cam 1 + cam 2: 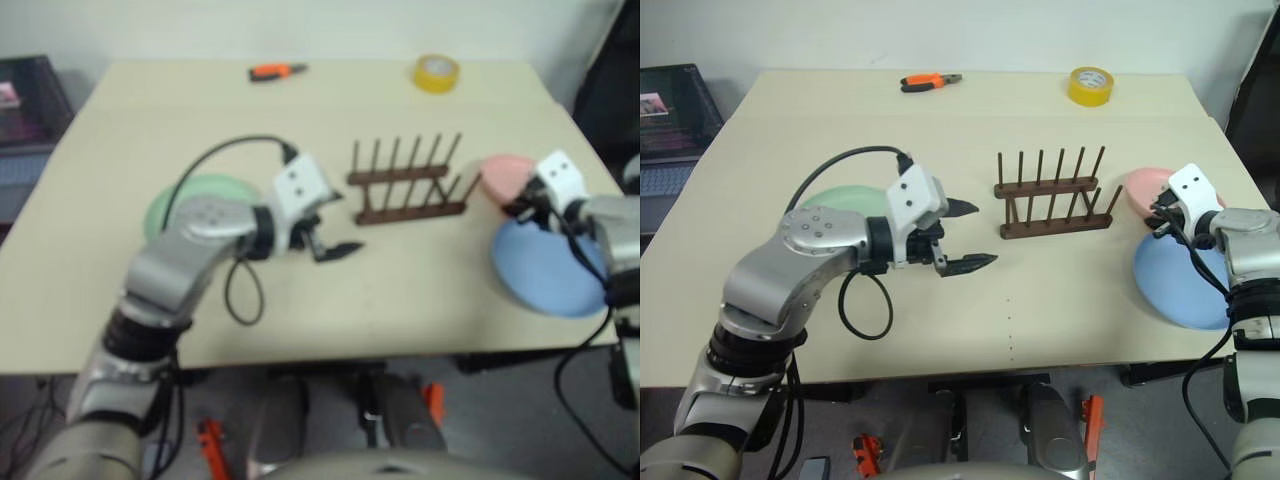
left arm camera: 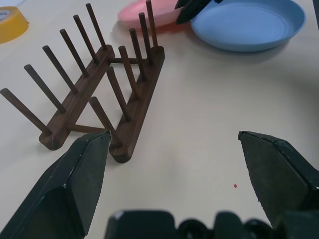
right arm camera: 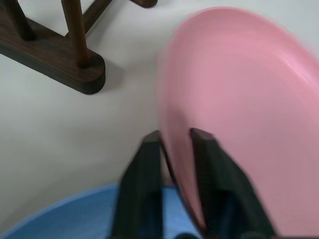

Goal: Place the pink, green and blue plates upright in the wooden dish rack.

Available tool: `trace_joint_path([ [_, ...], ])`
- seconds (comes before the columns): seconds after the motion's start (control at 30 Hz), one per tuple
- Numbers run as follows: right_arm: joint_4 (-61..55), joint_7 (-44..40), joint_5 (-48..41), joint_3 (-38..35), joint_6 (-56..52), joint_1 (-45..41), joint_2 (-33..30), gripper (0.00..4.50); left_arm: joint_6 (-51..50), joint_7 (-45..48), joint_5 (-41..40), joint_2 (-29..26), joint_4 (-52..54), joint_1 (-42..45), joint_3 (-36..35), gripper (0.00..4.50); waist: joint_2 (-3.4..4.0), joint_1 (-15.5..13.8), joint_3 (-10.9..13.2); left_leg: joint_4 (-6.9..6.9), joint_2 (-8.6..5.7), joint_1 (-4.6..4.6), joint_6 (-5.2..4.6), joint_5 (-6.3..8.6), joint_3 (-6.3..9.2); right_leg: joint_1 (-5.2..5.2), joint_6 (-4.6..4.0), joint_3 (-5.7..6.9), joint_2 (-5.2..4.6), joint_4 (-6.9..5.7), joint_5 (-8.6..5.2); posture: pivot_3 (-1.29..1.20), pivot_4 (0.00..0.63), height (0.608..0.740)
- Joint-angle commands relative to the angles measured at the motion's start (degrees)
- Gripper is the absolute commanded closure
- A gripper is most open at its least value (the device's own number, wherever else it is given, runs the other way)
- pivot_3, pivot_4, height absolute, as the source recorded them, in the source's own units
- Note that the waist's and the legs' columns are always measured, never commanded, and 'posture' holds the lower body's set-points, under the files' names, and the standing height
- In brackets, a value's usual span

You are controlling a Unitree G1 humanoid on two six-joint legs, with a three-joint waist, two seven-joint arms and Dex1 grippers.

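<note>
Gripping: right hand (image 3: 175, 144) is clenched on the pink plate (image 3: 239, 99) rim, just beside the wooden dish rack (image 1: 1055, 195).
Tabletop (image 1: 1060, 300): carries everything.
Blue plate (image 1: 1175, 285): lies flat under the right hand.
Green plate (image 1: 835, 198): flat behind the left arm.
Left hand (image 1: 958, 238): released, empty, near the rack.
Risk: the thin rim pinch may let the plate pivot and knock pegs.

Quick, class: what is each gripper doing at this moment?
Left gripper: open, holding nothing, hovering near the wooden dish rack.
Right gripper: shut on the rim of the pink plate.
</note>
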State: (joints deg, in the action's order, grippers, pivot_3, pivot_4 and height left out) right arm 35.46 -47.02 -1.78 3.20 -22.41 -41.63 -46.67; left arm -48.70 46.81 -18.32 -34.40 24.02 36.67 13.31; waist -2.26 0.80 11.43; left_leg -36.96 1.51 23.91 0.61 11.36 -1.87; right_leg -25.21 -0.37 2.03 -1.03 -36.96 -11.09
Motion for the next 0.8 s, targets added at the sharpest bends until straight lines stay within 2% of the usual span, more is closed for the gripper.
trace_joint_path([
  [0.03,-1.6,-0.3,-0.9,-2.4,0.6,-1.1,-0.4,4.47,1.7,-0.3,0.7,-0.2,-0.1,1.4,-0.1,0.00,0.00,0.0,0.0,0.00,0.00,0.00,0.00,0.00,0.00,0.01,0.00,0.00,0.00,0.00,0.00,0.00,0.150,0.740],
  [0.4,-10.2,-1.9,-6.6,-8.9,-1.6,-5.9,-2.6,4.47,3.5,-0.2,1.2,0.1,-1.5,1.7,-0.5,0.00,0.01,0.0,0.0,0.01,0.00,0.00,0.00,0.00,0.00,0.00,0.00,-0.01,0.00,0.00,0.00,0.00,0.150,0.740],
  [0.5,-13.4,-1.0,-10.7,-13.1,-3.6,-8.8,-2.0,4.47,4.0,-0.2,1.1,0.2,-1.6,1.5,-0.6,0.00,0.01,0.0,0.0,0.01,0.01,0.00,0.00,0.00,0.01,-0.02,0.00,-0.03,0.00,0.00,0.00,0.00,0.150,0.740],
  [0.6,-15.2,0.6,-18.9,-19.5,-6.7,-13.4,2.0,4.47,4.4,-0.1,0.9,0.5,-1.7,1.4,-0.8,0.00,0.02,0.2,0.0,0.01,0.01,-0.01,0.00,0.00,0.01,-0.02,0.01,-0.05,0.00,-0.01,0.01,0.00,0.150,0.740],
  [0.7,-13.5,3.9,-31.2,-29.3,-12.7,-20.0,7.2,4.47,4.7,0.2,0.8,0.7,-1.5,1.4,-0.5,0.00,0.02,0.4,0.0,0.00,0.07,-0.04,0.00,0.00,0.03,-0.01,0.02,-0.04,0.03,-0.06,0.02,0.00,0.150,0.740],
  [0.8,-10.4,7.0,-38.4,-35.3,-17.9,-23.1,9.3,4.47,4.8,0.1,0.8,0.9,-1.4,1.3,-0.4,0.00,0.03,0.1,0.0,0.01,0.10,-0.01,0.00,0.00,0.02,0.00,0.00,0.06,0.03,-0.06,0.01,0.00,0.150,0.740],
])
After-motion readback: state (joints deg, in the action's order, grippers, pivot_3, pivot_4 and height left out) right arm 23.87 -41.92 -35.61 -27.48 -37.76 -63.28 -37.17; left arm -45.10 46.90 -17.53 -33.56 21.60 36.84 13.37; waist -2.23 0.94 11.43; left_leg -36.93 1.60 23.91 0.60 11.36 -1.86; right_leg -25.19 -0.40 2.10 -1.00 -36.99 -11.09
